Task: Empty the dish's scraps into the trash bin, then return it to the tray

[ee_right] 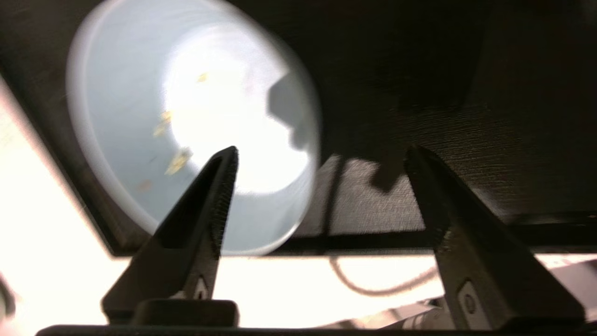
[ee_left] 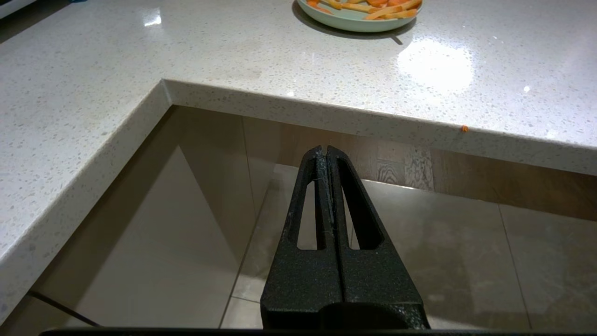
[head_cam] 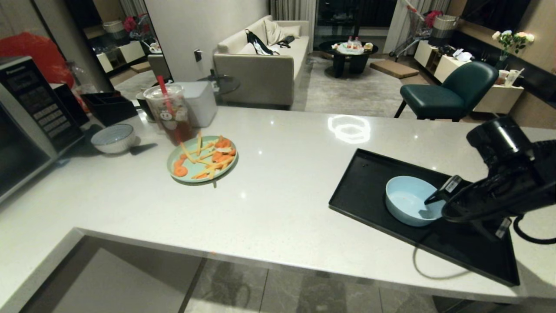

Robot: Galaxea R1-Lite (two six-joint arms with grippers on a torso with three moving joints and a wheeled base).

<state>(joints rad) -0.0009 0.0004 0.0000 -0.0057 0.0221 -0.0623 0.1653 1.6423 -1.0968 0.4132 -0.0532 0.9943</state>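
A pale speckled stone counter (head_cam: 278,191) runs across a lounge-kitchen, with a beige sofa (head_cam: 260,61) and a dark green chair (head_cam: 447,91) beyond it; on the counter's right side lies the large flat black rectangular tray (head_cam: 369,174) with its low raised rim; inside it, upright and near the tray's front edge, sits the small round light-blue bowl (head_cam: 408,204); only a few tiny yellowish flecks cling to its inside in the right wrist view, so the scraps look to have been emptied; no trash bin shows in any view. The right gripper (ee_right: 322,158) hangs just over the bowl's right rim, its two black fingers (ee_right: 219,186) spread wide with nothing between them; one finger stands over the bowl's inside, the other over bare tray; the bowl appears released and resting on its own. The left gripper (ee_left: 326,154) is parked outside the counter edge, fingers pressed together and holding nothing. Further left stand a mint-green flat plate (head_cam: 202,161) of orange and yellow food pieces, a grey-white bowl (head_cam: 113,138) and a lidded plastic cup with a red straw (head_cam: 169,113). The bowl is probably light, rigid and smooth-walled, so slippery; a pinch across the rim would hold it best.
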